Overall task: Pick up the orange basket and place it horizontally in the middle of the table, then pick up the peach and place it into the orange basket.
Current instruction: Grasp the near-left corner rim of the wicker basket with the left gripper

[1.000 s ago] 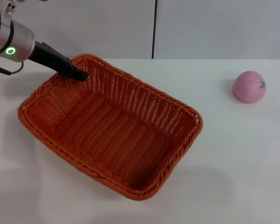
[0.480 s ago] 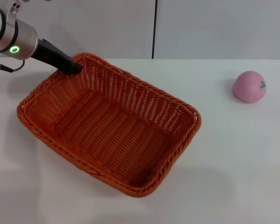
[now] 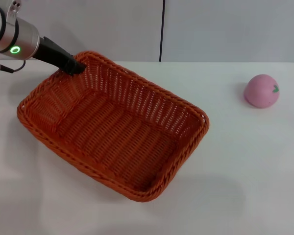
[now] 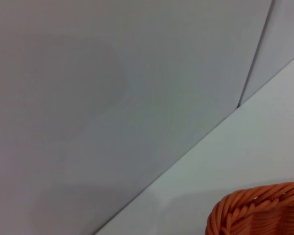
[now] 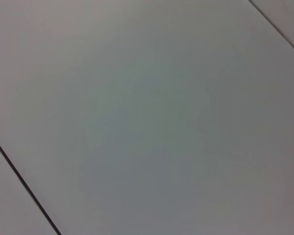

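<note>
The orange basket lies at an angle on the left half of the white table. My left gripper reaches in from the upper left, its dark fingers shut on the braided rim at the basket's far left corner. A piece of that rim shows in the left wrist view. The pink peach sits alone at the far right of the table, well away from the basket. The right arm is out of sight; its wrist view holds only a plain grey surface.
A grey wall with a dark vertical seam runs along the table's back edge. White tabletop stretches between the basket and the peach, and along the front.
The left gripper has drawn back and to the left with the rim in its grip. The whole basket has slid a little that way. The peach has stayed put.
</note>
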`<state>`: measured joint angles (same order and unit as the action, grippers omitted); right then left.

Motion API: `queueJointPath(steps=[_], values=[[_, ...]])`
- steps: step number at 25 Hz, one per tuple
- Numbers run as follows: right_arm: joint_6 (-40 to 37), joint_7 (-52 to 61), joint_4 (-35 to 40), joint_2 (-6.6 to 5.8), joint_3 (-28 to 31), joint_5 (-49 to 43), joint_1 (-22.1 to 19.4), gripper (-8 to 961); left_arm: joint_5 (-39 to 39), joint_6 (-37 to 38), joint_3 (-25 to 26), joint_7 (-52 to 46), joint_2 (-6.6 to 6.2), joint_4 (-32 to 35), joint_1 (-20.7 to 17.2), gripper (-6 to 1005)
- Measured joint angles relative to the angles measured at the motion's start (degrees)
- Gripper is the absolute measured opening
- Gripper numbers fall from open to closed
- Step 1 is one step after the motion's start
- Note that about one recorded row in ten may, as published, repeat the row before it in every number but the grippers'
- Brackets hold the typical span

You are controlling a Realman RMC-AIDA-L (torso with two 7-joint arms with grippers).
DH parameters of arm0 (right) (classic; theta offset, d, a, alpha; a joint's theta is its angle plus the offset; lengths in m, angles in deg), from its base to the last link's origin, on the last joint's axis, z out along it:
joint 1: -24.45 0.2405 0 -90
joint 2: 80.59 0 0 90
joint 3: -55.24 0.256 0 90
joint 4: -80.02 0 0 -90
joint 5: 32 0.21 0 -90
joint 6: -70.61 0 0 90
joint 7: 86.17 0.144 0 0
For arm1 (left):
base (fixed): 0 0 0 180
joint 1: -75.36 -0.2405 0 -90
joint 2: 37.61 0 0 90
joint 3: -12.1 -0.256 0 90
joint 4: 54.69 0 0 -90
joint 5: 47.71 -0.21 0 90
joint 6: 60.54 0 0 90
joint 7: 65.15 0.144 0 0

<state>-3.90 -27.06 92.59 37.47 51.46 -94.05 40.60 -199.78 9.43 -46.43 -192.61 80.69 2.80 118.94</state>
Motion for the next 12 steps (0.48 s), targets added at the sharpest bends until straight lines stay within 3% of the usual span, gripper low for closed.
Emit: queueJointPath(steps=[12], values=[[0.7,0.0,-0.1,0.32,0.1,0.0,0.4,770,1.3,0.1,1.0,-1.7,-0.08,0.1,0.2,203]])
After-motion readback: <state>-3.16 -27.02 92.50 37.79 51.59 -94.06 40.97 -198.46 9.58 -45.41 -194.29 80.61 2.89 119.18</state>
